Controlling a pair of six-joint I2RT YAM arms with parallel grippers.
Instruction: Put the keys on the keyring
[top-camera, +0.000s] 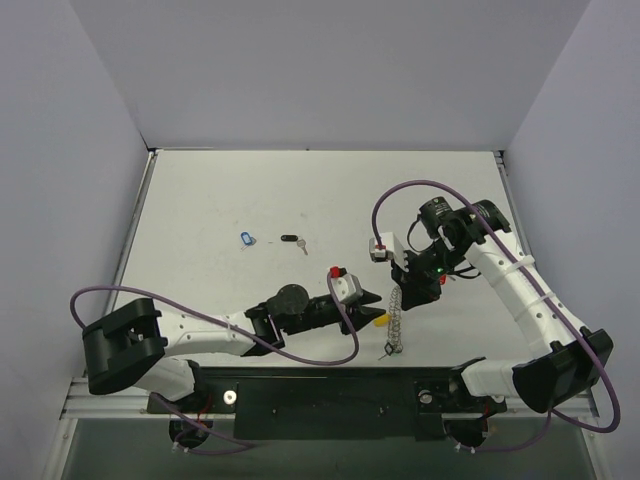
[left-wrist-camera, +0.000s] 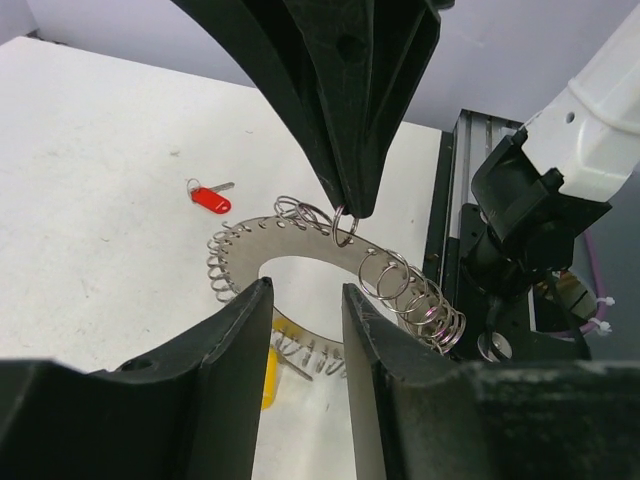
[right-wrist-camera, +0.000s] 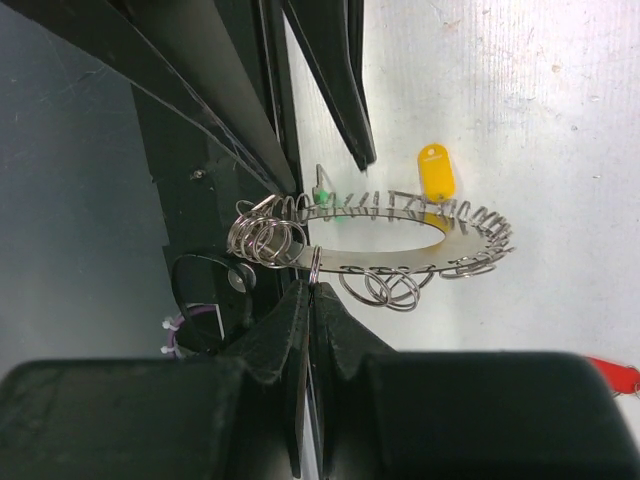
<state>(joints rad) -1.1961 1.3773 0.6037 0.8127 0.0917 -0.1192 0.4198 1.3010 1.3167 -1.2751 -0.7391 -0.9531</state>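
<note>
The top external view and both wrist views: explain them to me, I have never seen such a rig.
Two robot arms are bolted at the near edge of a white table. The top view looks down from behind them; each wrist view looks along one arm's own fingers. The right gripper is shut on a wire loop of the keyring. The left gripper is open, holding nothing. A blue key, black key and red key lie loose; a yellow key lies by the ring.
</note>
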